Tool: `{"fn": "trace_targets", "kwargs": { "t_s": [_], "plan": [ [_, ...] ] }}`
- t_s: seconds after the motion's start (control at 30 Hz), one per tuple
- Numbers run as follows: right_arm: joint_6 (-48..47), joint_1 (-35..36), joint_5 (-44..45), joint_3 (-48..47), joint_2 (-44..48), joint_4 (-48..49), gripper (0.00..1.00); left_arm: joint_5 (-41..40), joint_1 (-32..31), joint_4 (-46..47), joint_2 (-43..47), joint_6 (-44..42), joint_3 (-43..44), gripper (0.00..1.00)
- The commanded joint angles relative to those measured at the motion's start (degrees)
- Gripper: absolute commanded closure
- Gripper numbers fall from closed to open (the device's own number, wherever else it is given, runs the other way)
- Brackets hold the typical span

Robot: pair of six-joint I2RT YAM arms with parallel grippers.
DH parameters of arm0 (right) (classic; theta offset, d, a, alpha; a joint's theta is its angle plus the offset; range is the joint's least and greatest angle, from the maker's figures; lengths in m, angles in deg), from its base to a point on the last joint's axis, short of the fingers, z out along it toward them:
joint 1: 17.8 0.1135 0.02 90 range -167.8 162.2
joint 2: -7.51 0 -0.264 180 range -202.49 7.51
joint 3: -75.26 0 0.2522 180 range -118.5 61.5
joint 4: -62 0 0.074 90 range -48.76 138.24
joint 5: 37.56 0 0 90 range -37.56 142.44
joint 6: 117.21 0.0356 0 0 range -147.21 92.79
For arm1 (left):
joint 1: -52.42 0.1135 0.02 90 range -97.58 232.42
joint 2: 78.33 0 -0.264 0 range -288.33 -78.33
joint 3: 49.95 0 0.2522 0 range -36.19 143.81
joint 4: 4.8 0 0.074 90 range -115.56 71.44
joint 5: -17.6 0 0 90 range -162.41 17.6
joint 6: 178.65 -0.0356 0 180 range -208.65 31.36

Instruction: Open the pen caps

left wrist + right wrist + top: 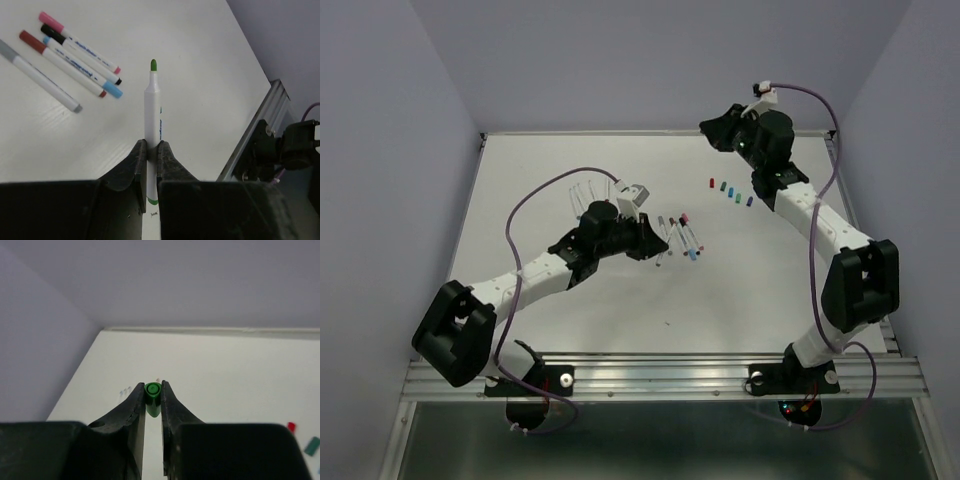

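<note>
My left gripper (152,146) is shut on the white barrel of a pen (152,102) whose green tip is bare and points away from the wrist. It holds the pen above the table next to several capped pens (75,60). In the top view the left gripper (648,246) is mid-table beside those pens (682,236). My right gripper (153,390) is shut on a green cap (153,396) and is held high over the far edge; it also shows in the top view (707,127). A row of loose caps (729,191) lies on the table below the right arm.
Several faint white pen barrels (588,190) lie behind the left wrist. A red cap (291,426) and a teal cap (312,445) show at the right wrist view's lower right. The table's aluminium front rail (260,125) is to the right of the left gripper in the left wrist view. Purple walls enclose the table.
</note>
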Motion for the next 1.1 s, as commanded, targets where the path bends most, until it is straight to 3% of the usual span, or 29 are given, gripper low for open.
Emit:
{"fn": "trace_targets", "kwargs": {
  "t_s": [0.0, 0.2, 0.4, 0.63, 1.07],
  "plan": [
    [-5.41, -2.38, 11.87, -5.53, -1.93, 0.01, 0.99, 4.28, -0.28, -0.32, 1.58, 2.16, -1.90, 1.00],
    [-6.81, -2.38, 12.74, -10.63, -5.18, -7.18, 0.99, -1.24, -0.28, -3.04, 1.49, 2.96, -0.94, 1.00],
    [-9.36, -2.38, 20.29, -8.53, -8.35, -22.90, 0.98, -23.99, 2.52, -19.29, -4.39, 3.92, 12.05, 1.00],
    [-10.06, -2.38, 27.07, -5.01, -11.25, -30.05, 0.94, -27.34, 12.28, -27.37, -13.25, 6.56, 19.61, 1.00],
    [-10.94, -2.38, 28.91, -7.56, -21.71, -33.04, 0.88, -34.74, 16.33, -35.30, -28.21, 4.90, 36.84, 1.00]
  ]
}}
